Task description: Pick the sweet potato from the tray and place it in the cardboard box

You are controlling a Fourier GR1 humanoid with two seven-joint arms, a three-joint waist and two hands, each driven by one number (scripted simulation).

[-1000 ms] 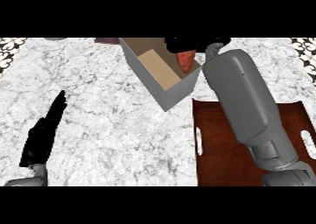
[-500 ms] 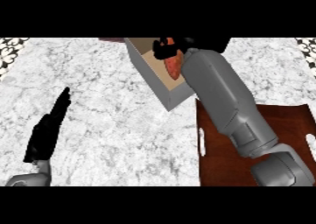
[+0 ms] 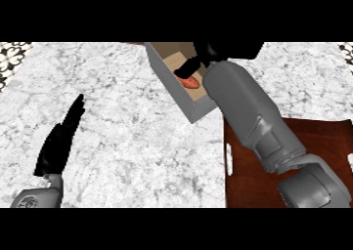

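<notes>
Marble-patterned white counter top [image 3: 136, 127] filled most of my head view. At its far edge stood the open grey cardboard box [image 3: 180, 93], tilted in the view, its pale inner walls showing. Inside the box I saw the orange-red sweet potato [image 3: 189, 80], lying against the inner wall and touching the black fingers of the right hand [image 3: 208, 53]. The right grey forearm [image 3: 244, 112] reached from the lower right up over the box, so that the hand hung above the box's opening. I could not tell whether those fingers were curled round the sweet potato or merely beside it, since the hand was largely dark against the upper edge. Below and to the right of the box lay the dark reddish-brown wooden tray [image 3: 330, 141] with white slot handles, partly covered by the forearm; the tray's far left corner lay just beside the box. At the lower left of the view the left hand [image 3: 60, 141] rested over the counter, fingers straight and together, pointing away, holding nothing.
</notes>
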